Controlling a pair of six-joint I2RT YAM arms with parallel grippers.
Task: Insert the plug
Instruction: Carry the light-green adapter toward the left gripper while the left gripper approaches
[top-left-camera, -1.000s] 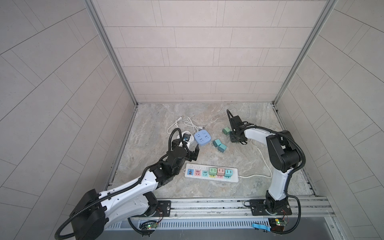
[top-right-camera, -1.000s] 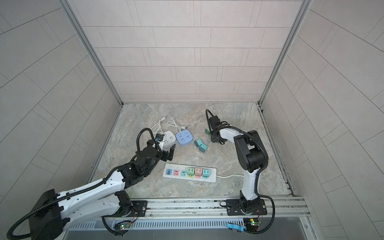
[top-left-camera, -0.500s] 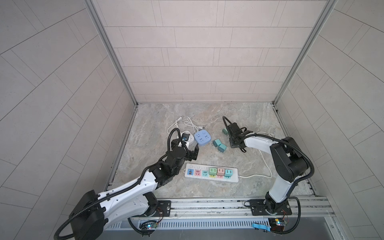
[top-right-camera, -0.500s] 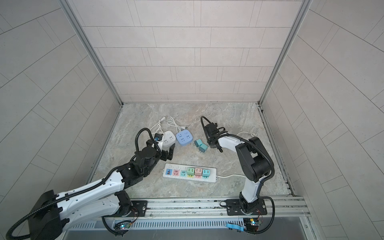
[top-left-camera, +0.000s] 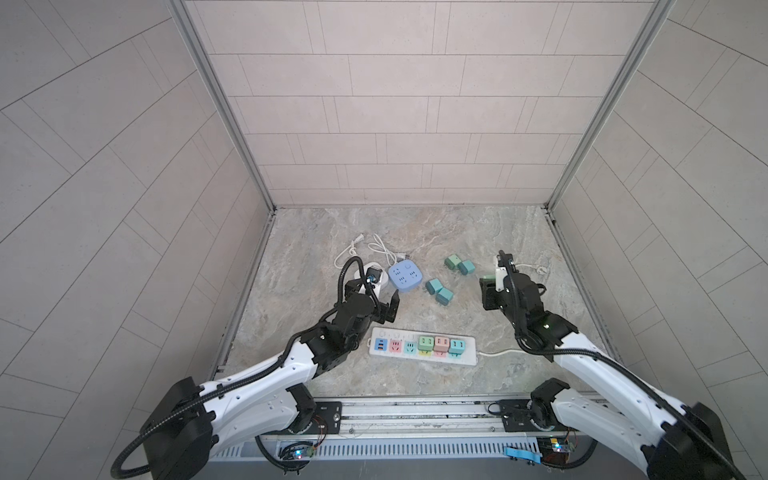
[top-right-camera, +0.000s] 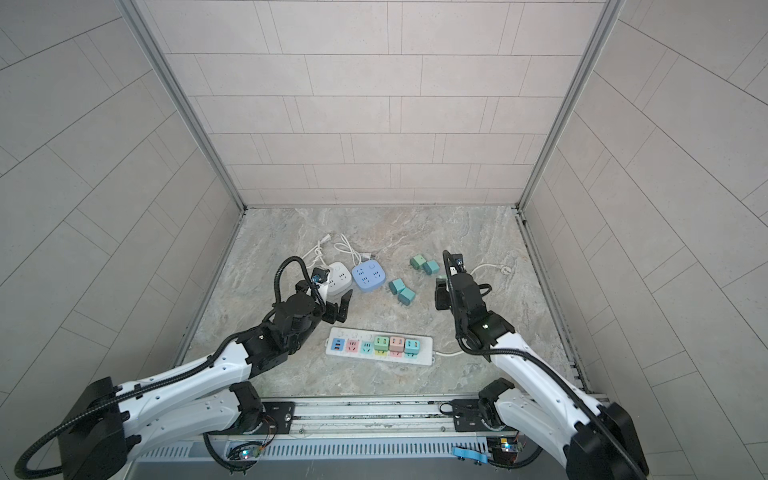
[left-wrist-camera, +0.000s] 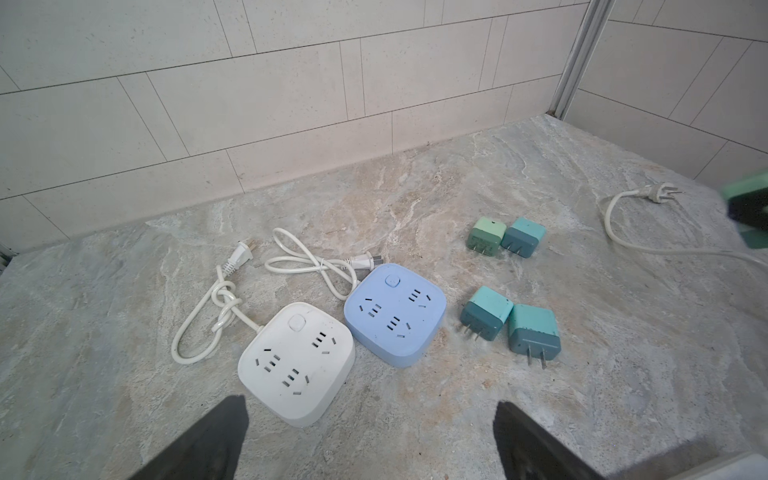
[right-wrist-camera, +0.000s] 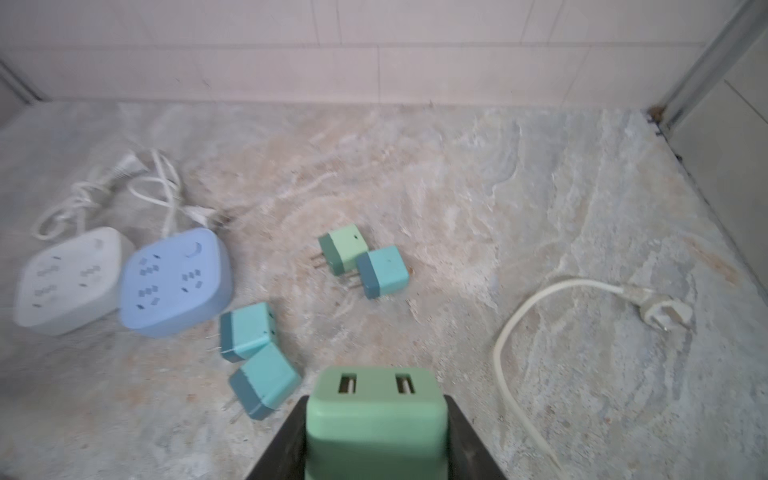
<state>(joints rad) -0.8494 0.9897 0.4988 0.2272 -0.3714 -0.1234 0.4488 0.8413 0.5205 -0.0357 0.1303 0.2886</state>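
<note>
The right gripper (right-wrist-camera: 376, 419) pinched a green plug (right-wrist-camera: 374, 395) between its dark fingers (right-wrist-camera: 465, 440), held above the stone floor (top-left-camera: 415, 232), to the right of four loose teal plugs (top-left-camera: 444, 296) and well apart from the white power strip (top-left-camera: 399, 347); that strip lay near the front rail with three plugs seated in its right-hand sockets; the left gripper (left-wrist-camera: 370, 405) hovered behind the strip's left end, jaws spread wide and empty, near the white socket block (left-wrist-camera: 297, 361) and blue socket block (top-left-camera: 405, 276).
</note>
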